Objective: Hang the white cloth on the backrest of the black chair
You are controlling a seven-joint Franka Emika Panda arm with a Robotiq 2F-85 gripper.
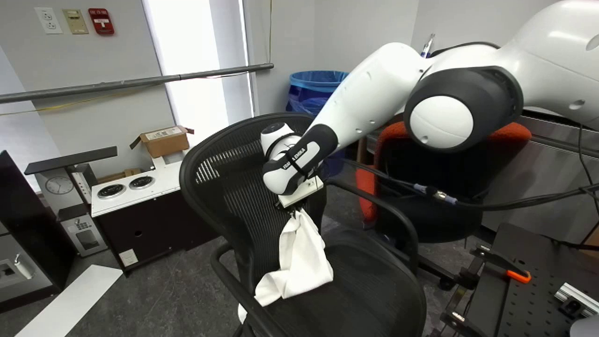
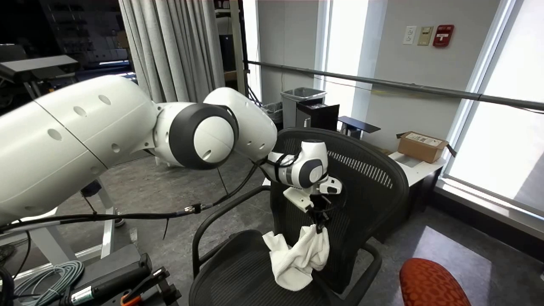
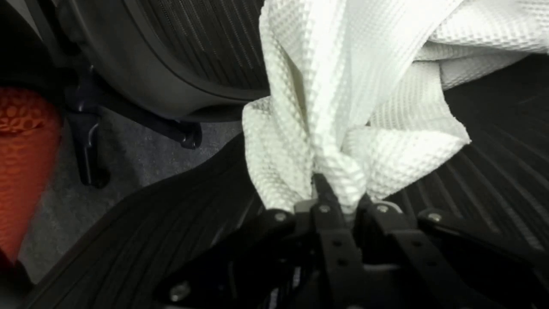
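The white cloth (image 1: 304, 255) hangs bunched in front of the black chair's backrest (image 1: 248, 196). Its lower part reaches down to the seat, and one end trails by an armrest. It also shows in an exterior view (image 2: 299, 259) and in the wrist view (image 3: 364, 81), where its waffle weave is clear. My gripper (image 3: 341, 193) is shut on a pinched fold of the cloth. The gripper, also in an exterior view (image 2: 321, 223), points down on the seat side of the backrest, below its top rim. Whether it touches the mesh I cannot tell.
The chair's armrests (image 1: 374, 201) rise on both sides of the seat. An orange-red chair (image 1: 367, 196) stands behind the arm. A white counter with burners (image 1: 154, 180) and a cardboard box (image 1: 166, 142) are beyond the backrest. Cables (image 2: 140, 216) hang from the arm.
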